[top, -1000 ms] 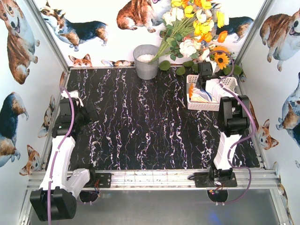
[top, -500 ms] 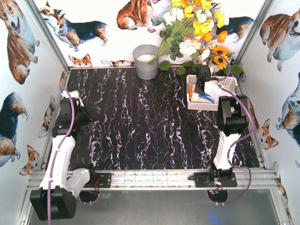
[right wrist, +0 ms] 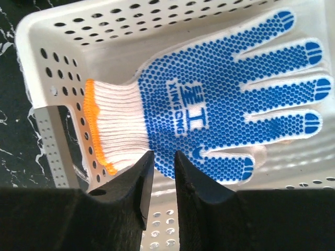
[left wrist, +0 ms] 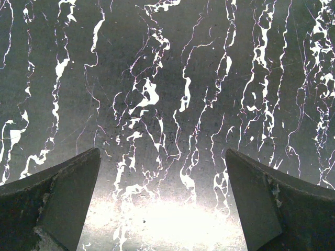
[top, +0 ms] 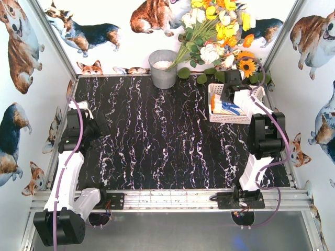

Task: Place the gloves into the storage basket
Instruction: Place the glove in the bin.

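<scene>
A blue-dotted white glove (right wrist: 209,104) with an orange cuff lies flat in the white perforated storage basket (right wrist: 104,31). My right gripper (right wrist: 163,152) hovers just above the glove's wrist edge, jaws a narrow gap apart with nothing between them. From the top view, the basket (top: 227,119) sits at the back right holding gloves (top: 226,108), with the right gripper (top: 229,97) over it. My left gripper (left wrist: 162,151) is wide open and empty above bare table at the left side (top: 84,112).
A grey metal bucket (top: 163,68) stands at the back centre. A bunch of flowers (top: 220,31) leans over the back right corner behind the basket. Corgi-print walls close in the black marbled table (top: 157,136) on three sides.
The right arm has shifted slightly right and nearer, its gripper still over the basket. The left arm has not moved.
</scene>
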Available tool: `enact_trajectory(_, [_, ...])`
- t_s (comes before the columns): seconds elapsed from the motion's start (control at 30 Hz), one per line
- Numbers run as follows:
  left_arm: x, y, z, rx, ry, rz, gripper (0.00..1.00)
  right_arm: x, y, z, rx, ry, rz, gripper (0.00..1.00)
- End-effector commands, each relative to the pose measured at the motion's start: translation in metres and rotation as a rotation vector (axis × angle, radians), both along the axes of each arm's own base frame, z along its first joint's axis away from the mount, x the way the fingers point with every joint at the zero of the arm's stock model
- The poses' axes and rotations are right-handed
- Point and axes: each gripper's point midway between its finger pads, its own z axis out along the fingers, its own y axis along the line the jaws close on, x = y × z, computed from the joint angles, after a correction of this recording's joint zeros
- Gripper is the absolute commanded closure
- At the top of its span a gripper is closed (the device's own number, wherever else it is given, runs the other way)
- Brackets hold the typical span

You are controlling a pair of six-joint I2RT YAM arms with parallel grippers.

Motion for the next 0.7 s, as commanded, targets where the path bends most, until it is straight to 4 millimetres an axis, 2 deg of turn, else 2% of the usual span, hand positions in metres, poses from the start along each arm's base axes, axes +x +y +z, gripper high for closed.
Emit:
enact_trajectory(0.0, [0.001, 0.002, 0.004, 0.007, -0.021, -0.001, 0.00, -0.006, -0.012, 0.002, 0.028, -0.013, -0.034, 0.77])
enact_trajectory(0.23, [0.001, 0.003, 0.003, 0.007, -0.019, 0.000, 0.00, -0.016, -0.019, -0.029, 0.051, 0.052, -0.056, 0.83])
enact_trajectory(0.37, [0.001, 0.002, 0.004, 0.006, -0.021, -0.001, 0.00, -0.018, -0.022, -0.036, 0.058, 0.074, -0.065, 0.84])
enact_trajectory(0.53, [0.000, 0.003, 0.005, 0.009, -0.026, 0.005, 0.00, -0.017, -0.021, -0.016, 0.064, 0.031, -0.054, 0.83])
enact_trajectory(0.67, [0.000, 0.009, 0.012, 0.029, -0.044, 0.032, 0.00, -0.023, -0.017, 0.015, 0.079, -0.019, -0.031, 0.71])
